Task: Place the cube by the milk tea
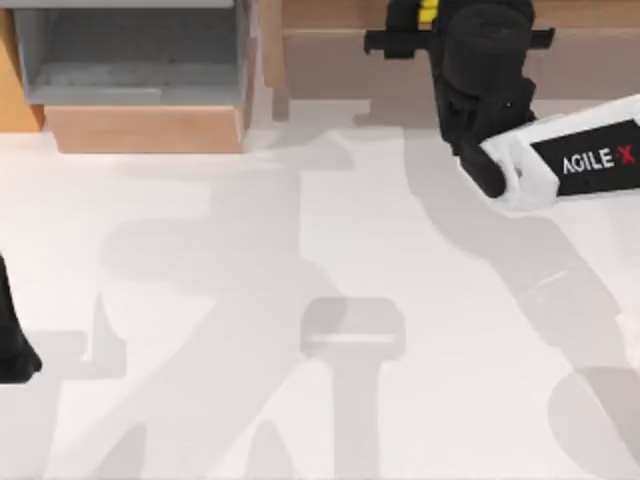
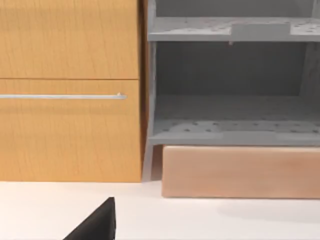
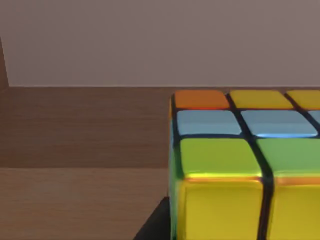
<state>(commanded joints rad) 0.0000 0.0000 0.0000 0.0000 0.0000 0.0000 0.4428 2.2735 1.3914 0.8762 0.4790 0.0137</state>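
Held in the right gripper (image 1: 480, 130), the cube (image 3: 240, 165) is in front of a brown wooden ledge (image 3: 75, 135) at the table's (image 1: 300, 300) far right edge, while the left arm (image 1: 12, 340) idles at the left edge.

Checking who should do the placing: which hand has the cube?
Right. The right hand is at the top view's upper right over the wooden shelf, with the cube held close at its wrist camera. The left arm sits at the table's left edge.
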